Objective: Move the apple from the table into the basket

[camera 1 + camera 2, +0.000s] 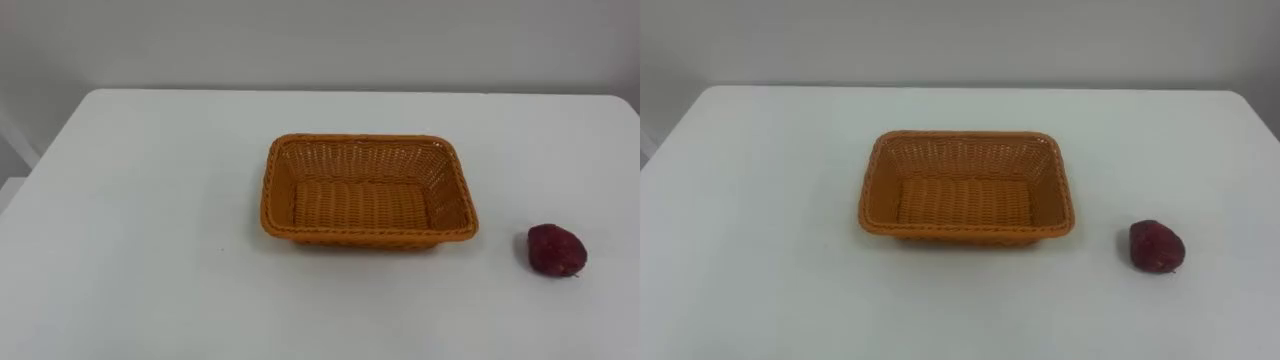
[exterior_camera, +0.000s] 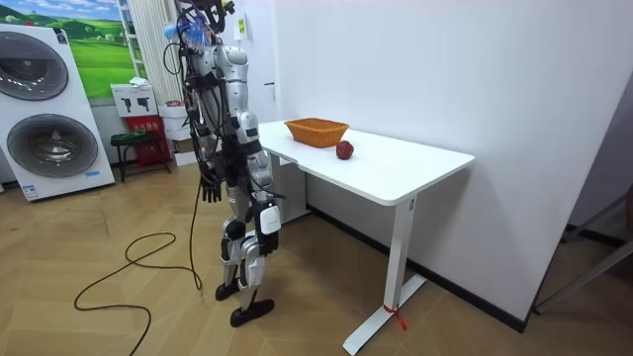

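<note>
The apple (image 1: 556,250), dark red, lies on the white table (image 1: 150,220), to the right of the basket and near the table's right edge. It is apart from the basket and a little nearer the robot than the basket's front wall. No robot hand touches it.

The wicker basket (image 1: 282,190) is orange-brown and rectangular. It stands near the middle of the table with its long side across the view and holds nothing. Behind the table's far edge is a plain white wall (image 1: 320,40).

In the room view the robot stands upright on the wooden floor (image 2: 99,237) at the table's long front side, facing the table. The left robot hand (image 2: 210,188) hangs at hip height, away from the table, released, with fingers pointing down and nothing in it. The right robot hand (image 2: 259,180) lies against the body on the table side; it is released. A washing machine (image 2: 49,109) stands behind the robot, at the room view's left.
</note>
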You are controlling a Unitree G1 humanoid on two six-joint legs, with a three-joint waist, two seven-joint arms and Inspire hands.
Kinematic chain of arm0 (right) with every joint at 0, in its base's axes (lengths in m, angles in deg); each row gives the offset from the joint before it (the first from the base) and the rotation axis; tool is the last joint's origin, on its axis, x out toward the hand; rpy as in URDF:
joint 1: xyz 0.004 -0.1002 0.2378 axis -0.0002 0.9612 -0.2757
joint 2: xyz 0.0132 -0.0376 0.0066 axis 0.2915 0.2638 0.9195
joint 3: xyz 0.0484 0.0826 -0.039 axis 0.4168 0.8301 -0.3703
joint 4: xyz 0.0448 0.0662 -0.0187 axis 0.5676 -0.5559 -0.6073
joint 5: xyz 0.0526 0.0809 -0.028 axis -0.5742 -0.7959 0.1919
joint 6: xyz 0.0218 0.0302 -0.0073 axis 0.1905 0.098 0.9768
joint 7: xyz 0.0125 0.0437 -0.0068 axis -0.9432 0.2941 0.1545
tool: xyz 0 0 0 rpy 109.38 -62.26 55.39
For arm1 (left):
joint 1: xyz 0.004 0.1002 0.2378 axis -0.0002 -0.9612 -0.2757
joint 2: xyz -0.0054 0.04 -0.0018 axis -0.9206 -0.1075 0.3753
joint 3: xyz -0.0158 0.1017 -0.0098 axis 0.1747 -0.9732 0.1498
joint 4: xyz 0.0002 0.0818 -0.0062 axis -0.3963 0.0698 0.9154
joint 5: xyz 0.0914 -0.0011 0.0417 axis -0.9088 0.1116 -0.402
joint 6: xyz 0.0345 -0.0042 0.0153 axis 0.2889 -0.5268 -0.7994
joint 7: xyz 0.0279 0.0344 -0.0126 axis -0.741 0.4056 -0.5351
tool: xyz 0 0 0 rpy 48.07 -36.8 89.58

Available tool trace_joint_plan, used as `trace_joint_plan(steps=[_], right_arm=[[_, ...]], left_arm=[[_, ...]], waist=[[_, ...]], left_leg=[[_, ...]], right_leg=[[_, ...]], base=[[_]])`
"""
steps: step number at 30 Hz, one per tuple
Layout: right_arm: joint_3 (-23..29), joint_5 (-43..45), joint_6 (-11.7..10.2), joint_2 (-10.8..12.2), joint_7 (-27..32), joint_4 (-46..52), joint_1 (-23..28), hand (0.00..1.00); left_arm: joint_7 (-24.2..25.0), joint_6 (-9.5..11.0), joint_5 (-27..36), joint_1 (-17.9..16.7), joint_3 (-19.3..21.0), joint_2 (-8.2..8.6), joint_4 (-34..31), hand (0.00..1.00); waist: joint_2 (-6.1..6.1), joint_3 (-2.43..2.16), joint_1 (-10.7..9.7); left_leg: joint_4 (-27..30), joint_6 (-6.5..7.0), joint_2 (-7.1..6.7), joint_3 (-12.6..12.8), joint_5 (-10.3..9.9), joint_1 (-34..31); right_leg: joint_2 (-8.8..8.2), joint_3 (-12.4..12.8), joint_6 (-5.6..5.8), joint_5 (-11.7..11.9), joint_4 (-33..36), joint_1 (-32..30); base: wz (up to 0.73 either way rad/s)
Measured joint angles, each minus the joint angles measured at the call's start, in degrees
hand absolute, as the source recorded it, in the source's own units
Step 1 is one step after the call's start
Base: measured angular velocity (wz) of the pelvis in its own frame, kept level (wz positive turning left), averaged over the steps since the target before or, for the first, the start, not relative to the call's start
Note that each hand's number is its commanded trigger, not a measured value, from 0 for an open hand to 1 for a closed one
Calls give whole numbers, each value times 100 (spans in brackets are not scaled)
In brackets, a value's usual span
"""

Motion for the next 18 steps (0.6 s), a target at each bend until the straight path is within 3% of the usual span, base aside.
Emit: trace_joint_plan(steps=[7,13,16,18], right_arm=[[7,-172,-2,0,84,6,-59,0],[227,-992,-12,7,465,-6,-58,0],[571,-2005,-35,3,749,25,-50,0],[1000,-3261,-191,4,992,113,6,0]], left_arm=[[-10,19,3,-22,4,2,-37,0],[-41,106,-1,40,19,4,-6,0],[-42,150,2,4,25,1,-8,0],[-49,212,-7,-13,85,1,-7,0]], waist=[[5,0,17],[23,5,-4],[29,7,-69],[26,12,-147]], left_leg=[[-12,0,1,0,0,-2],[27,0,4,-3,-4,-10],[20,0,3,-2,-4,16],[-6,1,4,-2,-4,11]], right_leg=[[1,-2,0,0,-7,-4],[0,-43,0,0,-9,10],[-1,-50,0,0,-16,37],[4,-56,1,4,-70,62]], base=[[0],[0],[0],[0]])
